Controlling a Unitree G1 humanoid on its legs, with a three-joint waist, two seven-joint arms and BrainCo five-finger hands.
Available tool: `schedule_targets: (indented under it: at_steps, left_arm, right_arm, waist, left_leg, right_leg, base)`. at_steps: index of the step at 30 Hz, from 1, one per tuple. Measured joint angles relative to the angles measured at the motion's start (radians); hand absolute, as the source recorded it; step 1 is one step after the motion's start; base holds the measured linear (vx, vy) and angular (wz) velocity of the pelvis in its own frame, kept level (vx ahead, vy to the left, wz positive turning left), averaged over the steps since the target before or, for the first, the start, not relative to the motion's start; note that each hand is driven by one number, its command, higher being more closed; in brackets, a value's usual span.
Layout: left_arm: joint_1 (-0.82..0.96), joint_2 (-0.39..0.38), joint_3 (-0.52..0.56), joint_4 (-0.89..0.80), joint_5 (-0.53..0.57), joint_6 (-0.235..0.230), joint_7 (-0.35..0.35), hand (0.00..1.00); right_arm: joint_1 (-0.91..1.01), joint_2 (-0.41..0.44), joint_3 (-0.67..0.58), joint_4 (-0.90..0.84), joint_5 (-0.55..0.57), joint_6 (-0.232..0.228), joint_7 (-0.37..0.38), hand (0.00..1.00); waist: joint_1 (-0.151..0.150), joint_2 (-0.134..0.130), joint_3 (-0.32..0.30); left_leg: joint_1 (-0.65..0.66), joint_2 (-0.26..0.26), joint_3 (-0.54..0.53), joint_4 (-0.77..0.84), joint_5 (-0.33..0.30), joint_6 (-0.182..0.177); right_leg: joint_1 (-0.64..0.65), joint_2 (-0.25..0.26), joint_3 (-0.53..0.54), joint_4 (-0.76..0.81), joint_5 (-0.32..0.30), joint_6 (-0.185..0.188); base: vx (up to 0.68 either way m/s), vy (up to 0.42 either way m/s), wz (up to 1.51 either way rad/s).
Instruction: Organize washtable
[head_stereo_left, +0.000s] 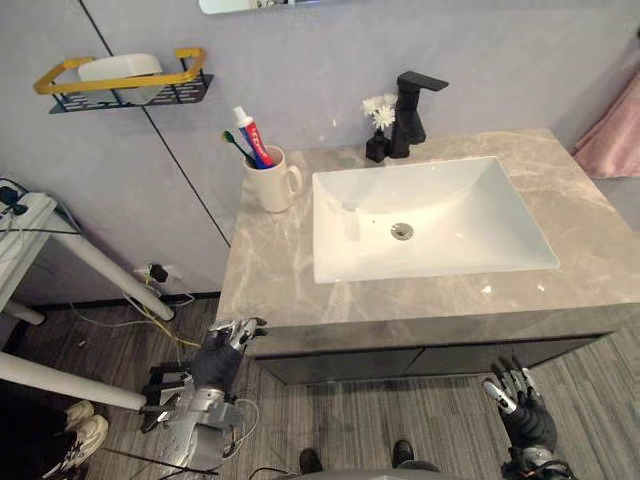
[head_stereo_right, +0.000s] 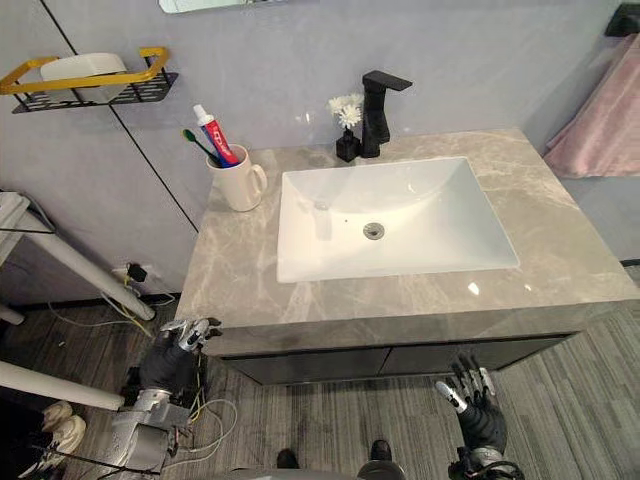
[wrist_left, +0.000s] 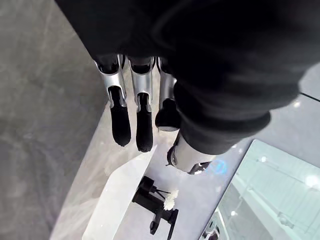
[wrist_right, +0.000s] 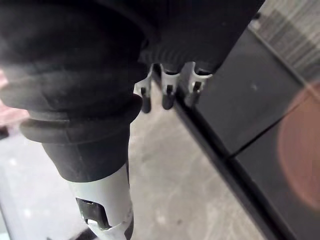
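Marble washtable (head_stereo_left: 575, 215) waits, cream mug (head_stereo_left: 272, 183) at ten o'clock of the basin (head_stereo_left: 450, 205), left hand (head_stereo_left: 216, 360) slack-fingered, right hand (head_stereo_left: 520, 402) splayed, both empty: I'd lift the left clear of the counter edge first.

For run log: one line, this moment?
left hand open, at grey marble countertop corner | right hand open | white ceramic mug untouched

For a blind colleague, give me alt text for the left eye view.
A grey counter holds a white sink, a black tap behind it and a mug with toothpaste and a toothbrush at back left. The left robot hand and right robot hand hang open below the front edge.
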Motion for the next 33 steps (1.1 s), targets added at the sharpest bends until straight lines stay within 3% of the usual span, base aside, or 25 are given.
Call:
schedule_targets:
  at_steps: [9, 13, 16, 24, 33]
  left_arm:
    - [-0.045, -0.027, -0.046, 0.214, 0.025, -0.03, -0.015, 0.0]
    - [-0.081, -0.025, -0.118, 0.496, 0.094, -0.003, 0.008, 0.0]
    - [-0.079, -0.025, -0.127, 0.582, 0.145, -0.003, 0.018, 0.0]
    - [-0.088, -0.022, -0.109, 0.799, 0.262, -0.049, 0.076, 0.0]
    - [-0.166, -0.016, 0.006, 1.047, 0.347, -0.096, 0.164, 0.0]
  right_arm:
    - [-0.004, 0.008, 0.024, 0.104, -0.066, -0.008, -0.008, 0.0]
    - [-0.038, -0.01, 0.088, 0.245, -0.157, -0.027, -0.032, 0.0]
    - [-0.053, -0.011, 0.091, 0.299, -0.183, -0.031, -0.047, 0.0]
    - [-0.068, -0.016, 0.095, 0.442, -0.235, -0.073, -0.079, 0.0]
    - [-0.125, -0.02, 0.088, 0.694, -0.281, -0.106, -0.135, 0.0]
  waist:
    - [0.003, -0.009, -0.01]
    - [0.002, -0.012, -0.015]
    - [0.005, -0.018, -0.018]
    - [0.025, -0.032, -0.02]
    - [0.034, -0.03, -0.022]
  left_leg:
    - [0.011, 0.0, 0.019, 0.003, -0.006, -0.008]
    - [0.011, 0.003, 0.018, 0.005, -0.006, -0.008]
    - [0.011, 0.002, 0.017, 0.005, -0.006, -0.008]
    - [0.024, 0.0, -0.009, 0.005, -0.005, -0.008]
    - [0.031, 0.0, -0.04, 0.0, -0.006, -0.008]
  right_leg:
    - [-0.001, 0.001, 0.021, 0.001, 0.0, 0.0]
    - [0.0, 0.003, 0.022, 0.001, 0.0, 0.0]
    - [0.001, 0.002, 0.02, 0.001, 0.0, 0.0]
    - [0.026, 0.0, -0.006, 0.002, -0.007, 0.0]
    - [0.042, -0.002, -0.036, 0.019, -0.029, 0.002]
  base:
    - [-0.01, -0.01, -0.07]
    - [0.0, 0.0, 0.0]
    - [0.0, 0.0, 0.0]
    - [-0.01, -0.015, 0.09]
    - [-0.01, -0.014, 0.1]
